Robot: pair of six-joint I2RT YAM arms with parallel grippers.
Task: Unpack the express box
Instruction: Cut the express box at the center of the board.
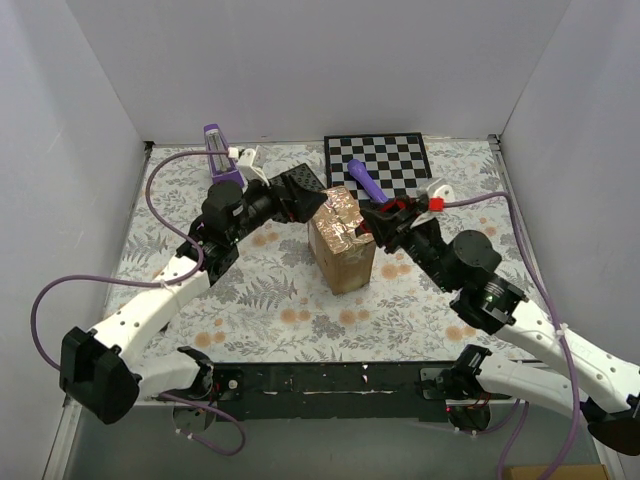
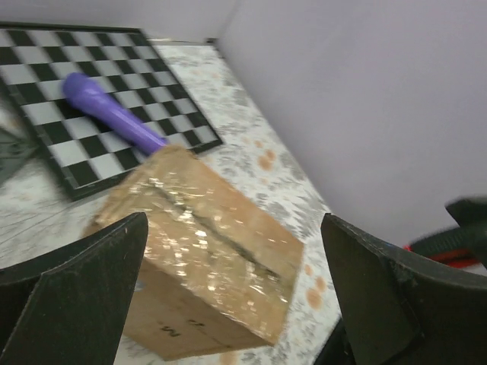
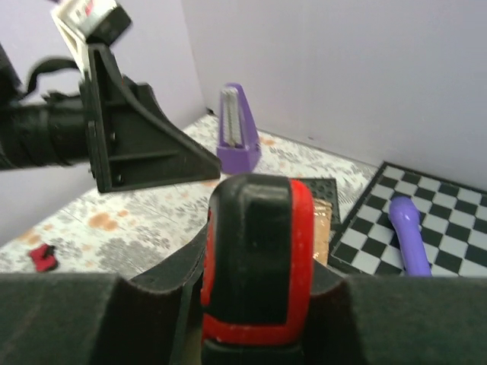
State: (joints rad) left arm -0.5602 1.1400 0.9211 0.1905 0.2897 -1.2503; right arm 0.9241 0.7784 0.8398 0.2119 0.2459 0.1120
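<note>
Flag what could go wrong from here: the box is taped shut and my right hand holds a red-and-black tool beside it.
1. The left hand is open near the express box, not gripping it, so a push from the red-and-black tool in the right hand could slide or tip the box.
2. The purple stick on the chessboard lies close behind the box; a shoved box may knock it.

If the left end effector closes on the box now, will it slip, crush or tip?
Likely slippery on top: glossy tape covers the flaps of the box. The cardboard sides look stiff but may dent under a hard squeeze. It stands rather tall on a small base, so a high push could tip it.
</note>
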